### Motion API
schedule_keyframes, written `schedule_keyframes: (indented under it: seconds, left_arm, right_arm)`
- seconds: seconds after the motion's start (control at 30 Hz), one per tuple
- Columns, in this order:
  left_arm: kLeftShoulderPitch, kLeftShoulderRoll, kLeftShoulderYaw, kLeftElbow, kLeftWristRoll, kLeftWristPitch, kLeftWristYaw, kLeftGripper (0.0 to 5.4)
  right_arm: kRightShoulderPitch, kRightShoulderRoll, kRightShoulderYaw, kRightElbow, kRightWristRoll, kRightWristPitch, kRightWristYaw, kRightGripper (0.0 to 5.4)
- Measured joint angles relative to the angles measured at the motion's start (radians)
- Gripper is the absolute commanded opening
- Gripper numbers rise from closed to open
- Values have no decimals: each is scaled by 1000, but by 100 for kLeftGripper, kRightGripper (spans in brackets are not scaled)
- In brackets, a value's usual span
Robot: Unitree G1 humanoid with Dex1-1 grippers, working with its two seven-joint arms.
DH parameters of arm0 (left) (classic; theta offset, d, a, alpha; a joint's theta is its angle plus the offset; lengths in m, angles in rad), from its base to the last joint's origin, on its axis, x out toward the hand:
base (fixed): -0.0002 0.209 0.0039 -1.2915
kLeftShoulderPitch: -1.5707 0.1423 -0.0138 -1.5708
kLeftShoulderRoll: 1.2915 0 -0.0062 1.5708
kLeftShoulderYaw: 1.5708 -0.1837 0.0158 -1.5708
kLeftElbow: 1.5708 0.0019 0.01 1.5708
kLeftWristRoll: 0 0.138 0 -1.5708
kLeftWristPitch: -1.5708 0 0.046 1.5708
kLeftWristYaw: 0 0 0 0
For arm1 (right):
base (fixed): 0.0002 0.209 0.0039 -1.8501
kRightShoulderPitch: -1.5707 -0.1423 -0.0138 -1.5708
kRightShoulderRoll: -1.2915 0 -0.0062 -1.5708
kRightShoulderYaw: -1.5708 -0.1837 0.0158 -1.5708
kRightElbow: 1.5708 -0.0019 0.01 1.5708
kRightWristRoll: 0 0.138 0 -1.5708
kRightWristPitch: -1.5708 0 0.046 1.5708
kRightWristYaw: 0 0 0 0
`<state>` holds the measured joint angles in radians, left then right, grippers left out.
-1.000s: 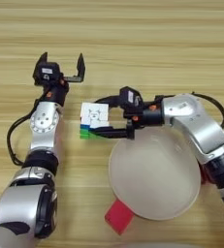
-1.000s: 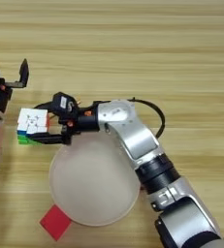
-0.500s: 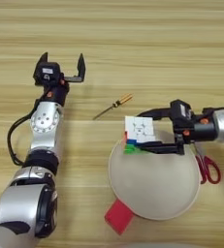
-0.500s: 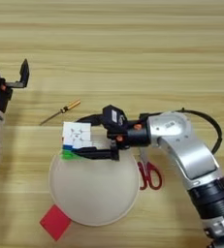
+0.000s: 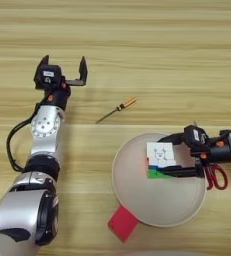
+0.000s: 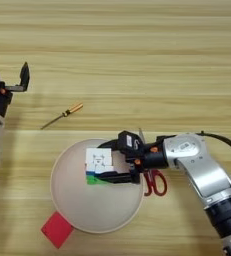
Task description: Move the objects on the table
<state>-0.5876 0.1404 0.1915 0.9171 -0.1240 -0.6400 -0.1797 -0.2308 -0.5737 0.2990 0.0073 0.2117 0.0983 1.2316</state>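
Right gripper (image 6: 106, 162) is pinching the Rubik's cube (image 6: 98, 165), one finger along its top edge, one along its bottom. Cube is sitting over the plate (image 6: 82, 212), in the upper half, toward 12 o'clock of the plate's centre; cannot tell whether it is resting on the plate or just above it. Arm is reaching in from 3 o'clock, fingers pointing toward 9. Judgement: release comes next.

Left gripper (image 5: 63, 73) is idling, fingers spread, well apart at 10 o'clock.

Screwdriver (image 5: 116, 109) is lying beyond the plate at 11 o'clock. Scissors (image 6: 153, 180) at the plate's 3 o'clock rim; red block (image 6: 57, 229) at 7 o'clock.
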Motion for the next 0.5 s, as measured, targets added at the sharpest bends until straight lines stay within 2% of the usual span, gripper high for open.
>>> schedule_keyframes:
  seconds: [0.27, 0.5]
  left_arm:
    - [0, 1, 0, 5, 0, 0, -1, 540]
    - [0, 1, 0, 6, 0, -1, -1, 540]
  right_arm:
    - [12, -3, 3, 6, 5, -12, 2, 410]
    - [13, 0, -41, -28, 81, 16, -1, 494]
